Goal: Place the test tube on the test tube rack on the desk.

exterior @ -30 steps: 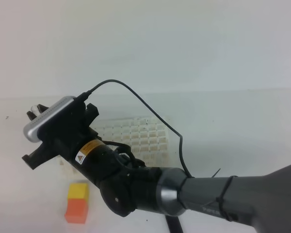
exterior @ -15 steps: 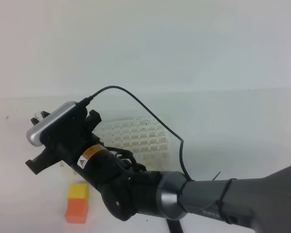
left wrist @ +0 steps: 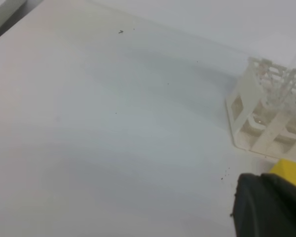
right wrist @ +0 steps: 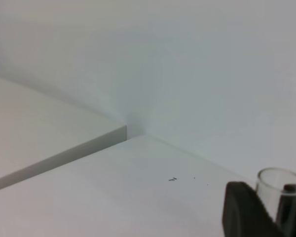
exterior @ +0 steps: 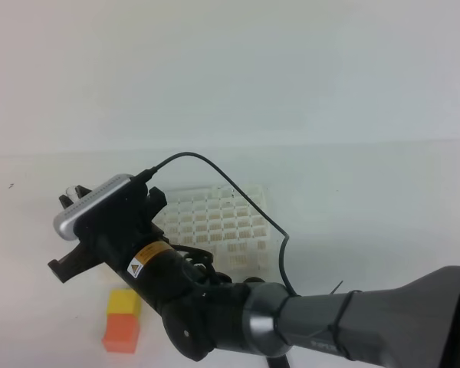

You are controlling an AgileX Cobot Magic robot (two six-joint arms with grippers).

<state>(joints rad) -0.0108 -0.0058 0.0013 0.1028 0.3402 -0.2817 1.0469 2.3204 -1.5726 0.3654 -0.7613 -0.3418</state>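
The test tube [right wrist: 280,190], a clear open-topped tube, stands upright between the dark fingers [right wrist: 244,212] of my right gripper [right wrist: 271,207], which is shut on it. From above, the right gripper [exterior: 70,201] reaches across to the left and hangs over the left end of the white test tube rack [exterior: 222,222] on the desk [exterior: 368,215], hiding that end. Only the tube's pale top [exterior: 67,192] shows there. In the left wrist view the rack [left wrist: 266,118] sits at the right. A black part of my left gripper [left wrist: 266,207] fills the bottom right corner, shut, with nothing seen in it.
A yellow-and-orange block [exterior: 123,322] lies on the desk in front of the rack's left end, and its yellow part [left wrist: 291,173] shows in the left wrist view. The right arm's cable [exterior: 238,184] arches over the rack. A raised white ledge [right wrist: 64,148] lies at the left.
The right gripper with the tube has sunk lower and shifted slightly right, closer to the rack's left end. The block and the rack have stayed put.
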